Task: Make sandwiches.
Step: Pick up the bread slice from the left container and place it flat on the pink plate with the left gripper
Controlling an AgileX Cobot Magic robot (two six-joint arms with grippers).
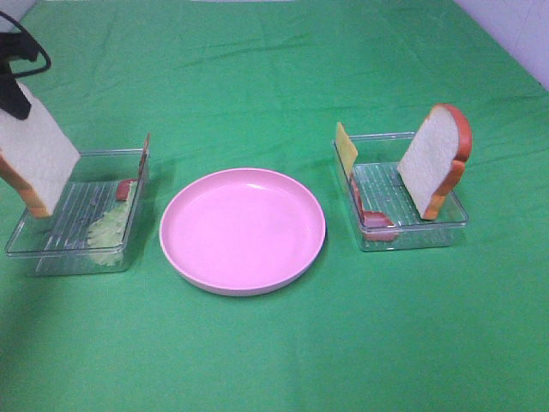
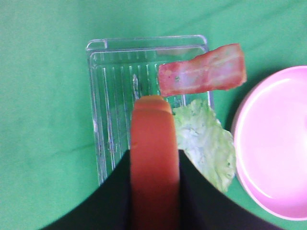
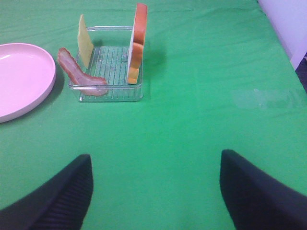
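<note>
My left gripper is shut on a white bread slice with orange-brown crust and holds it upright above the left clear tray. In the left wrist view the crust sits between the black fingers. Below lie a pale green lettuce leaf and a reddish bacon strip. The right tray holds a second bread slice standing upright, a yellow cheese slice and another bacon strip. My right gripper is open and empty, well short of that tray.
A round pink plate sits between the two trays on the green cloth. A white wall edge shows at the far right.
</note>
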